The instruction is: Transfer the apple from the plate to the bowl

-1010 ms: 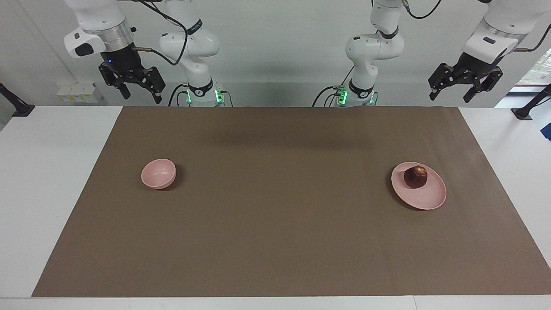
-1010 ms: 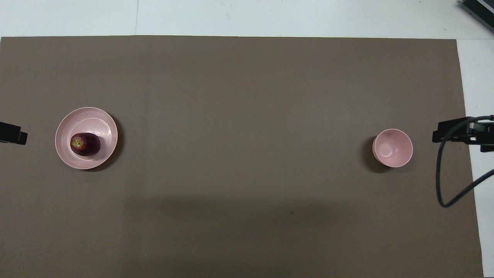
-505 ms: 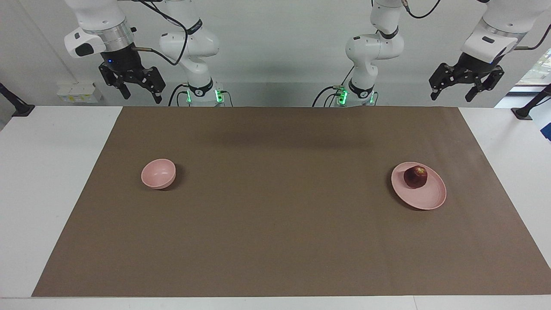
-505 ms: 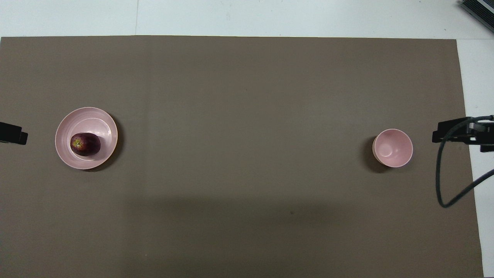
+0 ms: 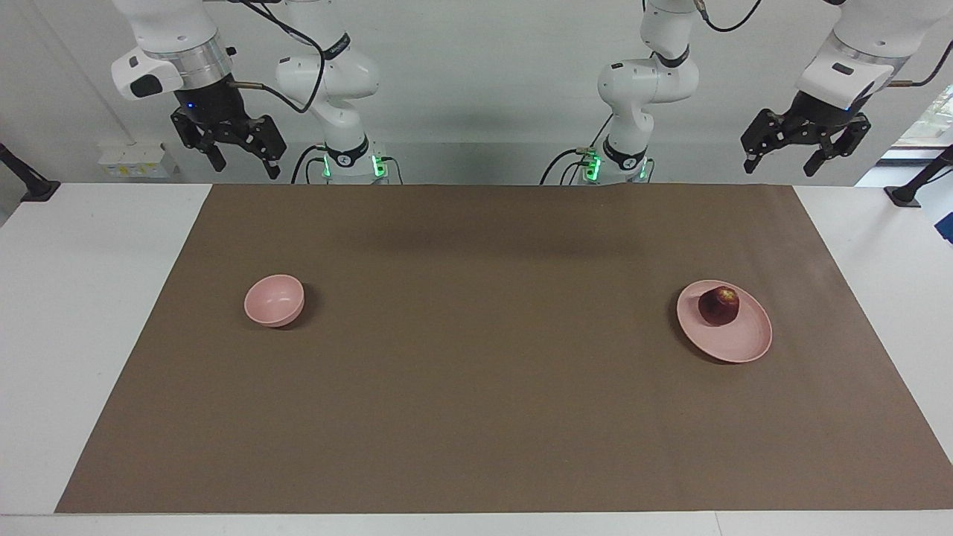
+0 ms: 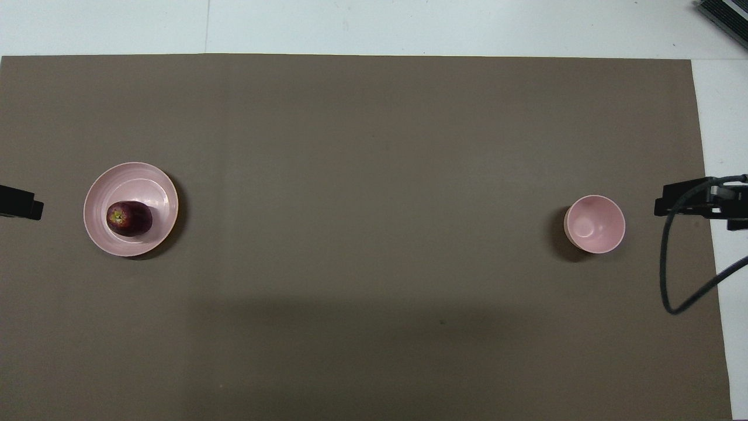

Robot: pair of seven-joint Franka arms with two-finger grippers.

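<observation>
The dark red apple (image 5: 718,305) (image 6: 129,218) lies on the pale pink plate (image 5: 737,342) (image 6: 152,181) toward the left arm's end of the table. The small pink bowl (image 5: 274,300) (image 6: 594,224) stands empty toward the right arm's end. My left gripper (image 5: 779,165) hangs open and empty, high over the table's edge by the robots; its tip shows in the overhead view (image 6: 20,202). My right gripper (image 5: 247,170) also hangs open and empty, high over the same edge; it shows in the overhead view (image 6: 695,202).
A brown mat (image 5: 476,357) covers most of the white table (image 5: 89,298). A black cable (image 6: 672,275) hangs from the right arm beside the bowl's end of the mat.
The left gripper has barely moved. The apple, plate, bowl and right gripper have not moved.
</observation>
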